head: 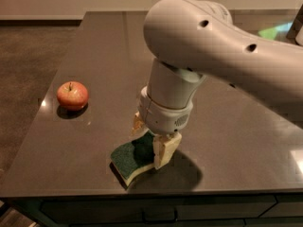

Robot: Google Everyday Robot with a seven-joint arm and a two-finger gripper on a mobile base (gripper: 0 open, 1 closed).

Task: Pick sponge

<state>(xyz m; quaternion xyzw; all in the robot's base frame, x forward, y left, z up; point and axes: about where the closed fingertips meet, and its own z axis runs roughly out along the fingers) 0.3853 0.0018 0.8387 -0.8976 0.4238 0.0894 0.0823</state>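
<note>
The sponge (129, 158), dark green on top with a pale yellow foam base, lies flat near the front edge of the dark table (94, 56). My gripper (151, 138) is down on the sponge's right end, pointing at the table. It is open, with one pale finger (165, 151) against the sponge's right side and the other finger (137, 124) at its far side. The near finger hides the sponge's right end.
A red apple (72, 95) sits on the table's left side, well apart from the sponge. The table's front edge (142, 193) runs just below the sponge, and its left edge is close to the apple. Floor lies beyond at the left.
</note>
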